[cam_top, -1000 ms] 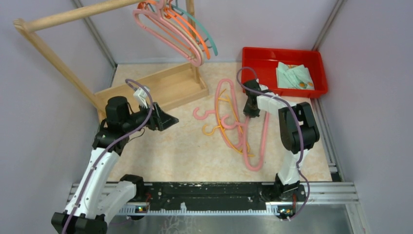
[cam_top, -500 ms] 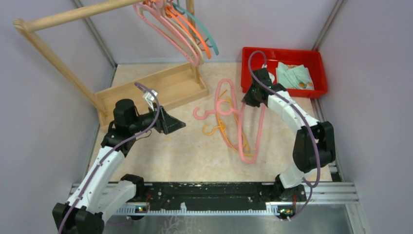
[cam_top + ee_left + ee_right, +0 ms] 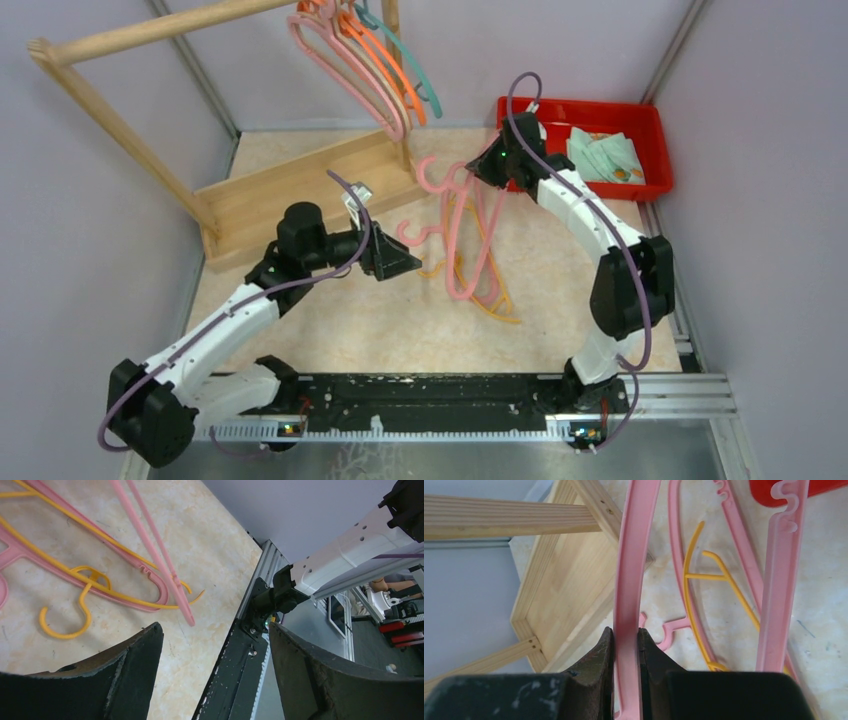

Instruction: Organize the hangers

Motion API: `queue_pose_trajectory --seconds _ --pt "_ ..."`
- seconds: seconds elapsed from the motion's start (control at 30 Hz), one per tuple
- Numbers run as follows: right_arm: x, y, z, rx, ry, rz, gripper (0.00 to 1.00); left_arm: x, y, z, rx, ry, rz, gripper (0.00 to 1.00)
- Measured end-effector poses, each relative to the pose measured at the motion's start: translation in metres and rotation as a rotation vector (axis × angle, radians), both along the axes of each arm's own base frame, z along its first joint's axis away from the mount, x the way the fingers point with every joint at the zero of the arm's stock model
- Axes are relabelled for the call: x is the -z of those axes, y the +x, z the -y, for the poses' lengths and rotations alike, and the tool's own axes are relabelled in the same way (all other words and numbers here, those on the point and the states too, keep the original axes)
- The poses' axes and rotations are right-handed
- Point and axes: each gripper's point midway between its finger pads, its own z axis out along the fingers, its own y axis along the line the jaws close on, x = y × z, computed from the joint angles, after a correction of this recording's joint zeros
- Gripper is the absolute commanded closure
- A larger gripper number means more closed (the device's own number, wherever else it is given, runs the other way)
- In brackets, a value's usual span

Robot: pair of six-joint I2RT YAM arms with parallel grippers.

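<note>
We see the wooden rack [image 3: 150,35] and its hung hangers [image 3: 388,88] cut off at the top edge, hooks hidden. A pink hanger [image 3: 628,570], pinched between the right fingers [image 3: 594,665], slants over the loose hangers [image 3: 480,290] on the surface [image 3: 330,320]; whether its lower end touches them we cannot tell. The left fingers [image 3: 130,665] stand spread and empty beside that heap.

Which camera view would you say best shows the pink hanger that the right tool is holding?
Top external: the whole pink hanger shows, held by the right tool. Right wrist shows the clamped bar but not the whole hanger; left wrist shows pink bars, though whose is unclear.
</note>
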Motion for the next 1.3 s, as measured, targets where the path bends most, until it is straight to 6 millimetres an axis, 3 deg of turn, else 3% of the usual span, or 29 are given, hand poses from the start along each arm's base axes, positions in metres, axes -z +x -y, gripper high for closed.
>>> queue_pose_trajectory --seconds 0.23,0.53,0.77,1.07,1.27,1.3 --pt "0.003 -0.004 -0.027 -0.037 0.057 -0.027 1.00 0.007 0.012 0.018 -0.039 0.005 0.025 0.15" --pt "-0.022 -0.014 -0.061 -0.105 0.131 -0.003 1.00 0.037 0.034 0.030 -0.094 0.057 -0.016 0.15" --pt "-0.026 -0.024 -0.078 -0.149 0.167 -0.011 1.00 0.049 0.041 0.039 -0.103 0.077 -0.030 0.16" --pt "-0.032 -0.028 -0.079 -0.141 0.176 -0.004 1.00 0.052 0.050 0.044 -0.146 0.082 -0.029 0.53" --pt "-0.043 -0.031 -0.071 -0.129 0.169 0.031 1.00 0.059 0.055 0.034 -0.209 0.142 -0.033 0.83" --pt "-0.044 -0.033 -0.070 -0.131 0.171 0.030 0.93 0.061 0.055 0.030 -0.226 0.164 -0.038 0.84"
